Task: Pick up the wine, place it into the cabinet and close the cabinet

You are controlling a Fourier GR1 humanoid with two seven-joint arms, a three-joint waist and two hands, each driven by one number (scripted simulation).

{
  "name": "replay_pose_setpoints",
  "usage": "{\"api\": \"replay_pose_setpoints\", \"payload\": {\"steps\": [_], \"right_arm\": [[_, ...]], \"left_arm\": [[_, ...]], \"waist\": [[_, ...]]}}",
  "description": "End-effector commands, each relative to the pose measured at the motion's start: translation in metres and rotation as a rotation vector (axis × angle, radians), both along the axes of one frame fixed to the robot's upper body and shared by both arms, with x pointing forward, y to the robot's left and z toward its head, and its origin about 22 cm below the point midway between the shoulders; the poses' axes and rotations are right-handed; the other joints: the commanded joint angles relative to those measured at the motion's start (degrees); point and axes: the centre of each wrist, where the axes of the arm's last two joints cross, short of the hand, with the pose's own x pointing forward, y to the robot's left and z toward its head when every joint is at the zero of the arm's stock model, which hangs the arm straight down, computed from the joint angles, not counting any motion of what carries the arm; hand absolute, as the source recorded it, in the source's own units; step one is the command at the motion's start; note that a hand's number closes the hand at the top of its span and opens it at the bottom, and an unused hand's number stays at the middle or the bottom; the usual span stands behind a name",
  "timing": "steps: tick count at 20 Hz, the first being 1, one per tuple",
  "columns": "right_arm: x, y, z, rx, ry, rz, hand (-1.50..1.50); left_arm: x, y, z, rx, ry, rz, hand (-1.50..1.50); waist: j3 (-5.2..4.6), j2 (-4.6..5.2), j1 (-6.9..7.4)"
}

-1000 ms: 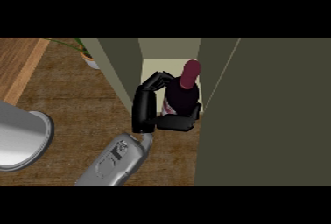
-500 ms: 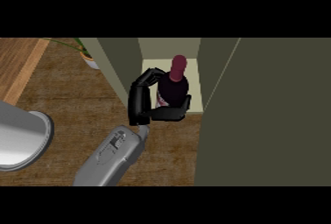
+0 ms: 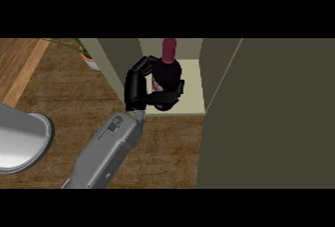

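Where my left hand (image 3: pixel 134 88) is: just above the frame's centre, black, at the mouth of the cabinet.
Fingers: clasped round the bottle, curling over its shoulder, with the thumb across its lower body.
Wine: a dark glass wine bottle (image 3: pixel 169 73) with a deep red neck that points to the frame's top. It is inside the open compartment, low end near the shelf's front edge. I cannot tell whether it rests on the shelf.
Cabinet: an olive-green cabinet (image 3: pixel 118 57), upper centre, with a pale cream shelf (image 3: pixel 191 88) inside.
Door: a broad olive-green door panel (image 3: pixel 274 124) fills the frame's right side.
Forearm: my grey forearm (image 3: pixel 104 150) rises from the lower left to the hand.
Counter: a dark brown counter (image 3: pixel 65 97).
Nearby: a white plant pot (image 3: pixel 90 62) just left of the cabinet, and a large grey rounded object (image 3: pixel 20 142) cut off by the left edge.
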Motion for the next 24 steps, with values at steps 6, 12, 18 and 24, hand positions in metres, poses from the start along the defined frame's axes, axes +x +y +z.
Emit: {"api": "replay_pose_setpoints", "payload": {"steps": [6,12,18,24], "right_arm": [[-0.028,-0.003,0.006,0.064,-0.054,0.051,-1.50],[-0.026,-0.002,0.014,0.050,-0.009,0.070,-1.50],[-0.024,-0.006,0.010,0.050,-0.039,0.057,-1.50],[-0.023,0.006,0.012,0.042,-0.037,0.088,-1.50]], "left_arm": [[0.024,0.002,0.008,0.015,0.062,0.006,1.50],[0.037,0.002,0.001,0.015,0.068,0.014,1.50],[0.055,0.004,0.006,0.083,-0.011,0.092,1.50],[0.058,0.006,-0.003,0.135,-0.057,0.165,1.50]], "waist": [[0.02,-0.04,-0.02],[-0.01,0.05,-0.22],[0.00,0.30,-1.00],[-0.05,0.55,-1.86]]}}
